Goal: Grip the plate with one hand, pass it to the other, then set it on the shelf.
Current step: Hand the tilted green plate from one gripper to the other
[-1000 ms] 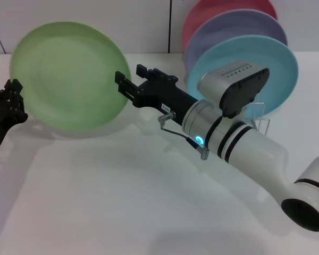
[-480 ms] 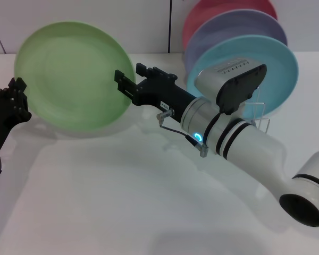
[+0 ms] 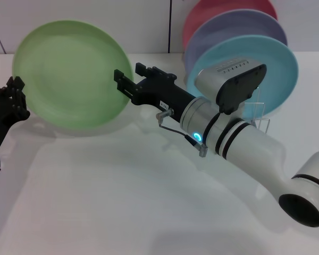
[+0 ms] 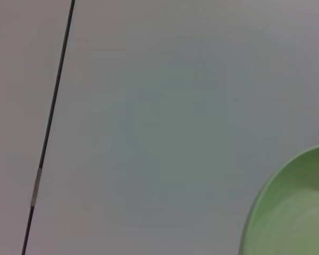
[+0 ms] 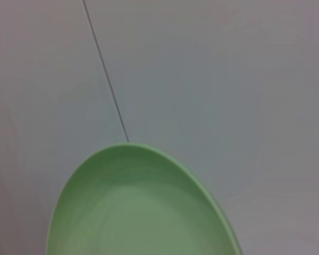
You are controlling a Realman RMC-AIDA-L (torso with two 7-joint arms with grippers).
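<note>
— Plate first: where is the round light-green plastic plate (image 3: 72, 73) with its shallow raised rim?

— It stands nearly on edge in the air above the white counter (image 3: 122, 202), face towards the camera. The slim all-black left claw (image 3: 13, 98) is pinching its lower left rim.

— And the other claw?

— The black right claw (image 3: 128, 81), on the bulky white arm with black bands and a glowing ring, sits at the plate's right rim. Its fingers (image 3: 123, 79) are spread, one to either side of the edge as far as I can judge; I cannot tell whether they touch it yet.

— So the handover turns on what?

— On that rim running between the right fingers. The plate lies to the left of the right claw, and the left one holds the opposite side, so closing looks like the next need.

— The shelf?

— The small silver wire rack (image 3: 261, 123) stands on the counter behind the white arm, already carrying a turquoise plate (image 3: 276, 64), a lavender plate (image 3: 228, 26) and a pink plate (image 3: 212, 8). It is well apart from the green one, beside a pale wall (image 3: 95, 16).
</note>
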